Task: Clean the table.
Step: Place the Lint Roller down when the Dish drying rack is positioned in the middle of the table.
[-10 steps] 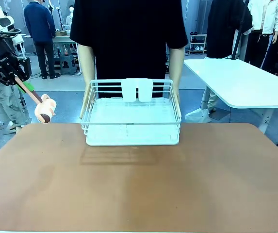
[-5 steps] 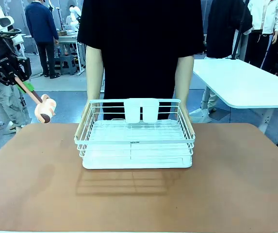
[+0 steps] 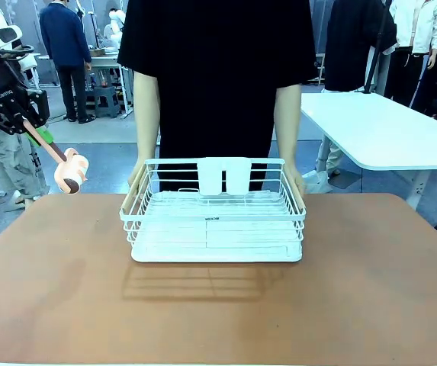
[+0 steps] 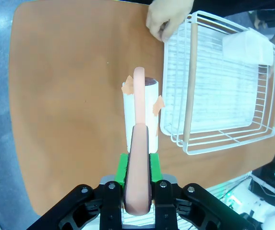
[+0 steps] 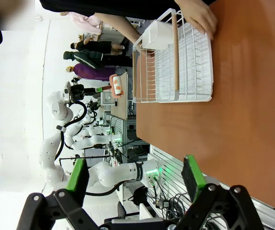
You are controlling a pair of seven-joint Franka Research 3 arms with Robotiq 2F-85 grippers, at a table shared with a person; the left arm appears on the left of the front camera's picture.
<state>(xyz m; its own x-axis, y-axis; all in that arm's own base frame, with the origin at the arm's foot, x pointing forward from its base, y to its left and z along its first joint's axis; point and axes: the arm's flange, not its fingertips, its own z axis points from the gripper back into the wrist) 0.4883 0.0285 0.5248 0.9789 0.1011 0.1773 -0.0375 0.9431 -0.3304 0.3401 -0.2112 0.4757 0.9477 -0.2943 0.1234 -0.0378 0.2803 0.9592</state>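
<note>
- Front view: my left end effector is clamped on a pink-handled lint roller, raised past the reddish-brown counter's left far corner.
- Left wrist view: a hand grips the white wire rack.
- Right wrist view: my right end effector gapes empty over the counter.

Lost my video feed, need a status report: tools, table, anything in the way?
Left tool shut on lint roller, held off the table's left edge. Right tool open, empty. Table bare in front. Wire rack on it, person's hands on it.
</note>
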